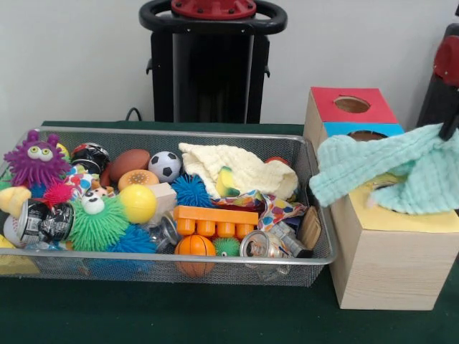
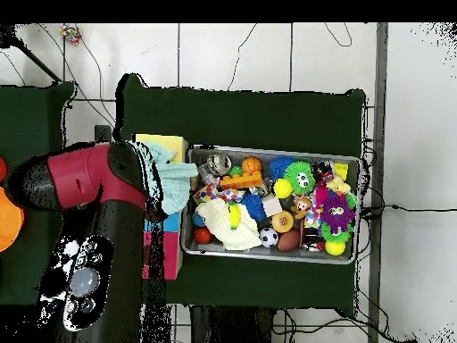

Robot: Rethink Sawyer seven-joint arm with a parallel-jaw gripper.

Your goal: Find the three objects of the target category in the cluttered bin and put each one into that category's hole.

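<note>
So the mint green cloth [image 1: 391, 168] is draped over the box with the yellow panel [image 1: 401, 218], covering its hole, so this looks like the drop-off step for 1 cloth. The gripper [image 1: 450, 127] barely shows at the edge; it's clamped on the cloth. Next, that cloth needs stuffing down in. The cream cloth [image 1: 240, 168] and polka-dot cloth [image 1: 276, 208] sit in the bin [image 1: 172, 261].

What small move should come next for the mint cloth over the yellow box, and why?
Probably lower and push the mint green cloth down into the hole of the yellow-topped box. The cloth drapes over that box's top, hanging off its edges rather than inside, and it covers the hole. The claw is barely visible at the picture's edge, but it is closed on the cloth.
</note>
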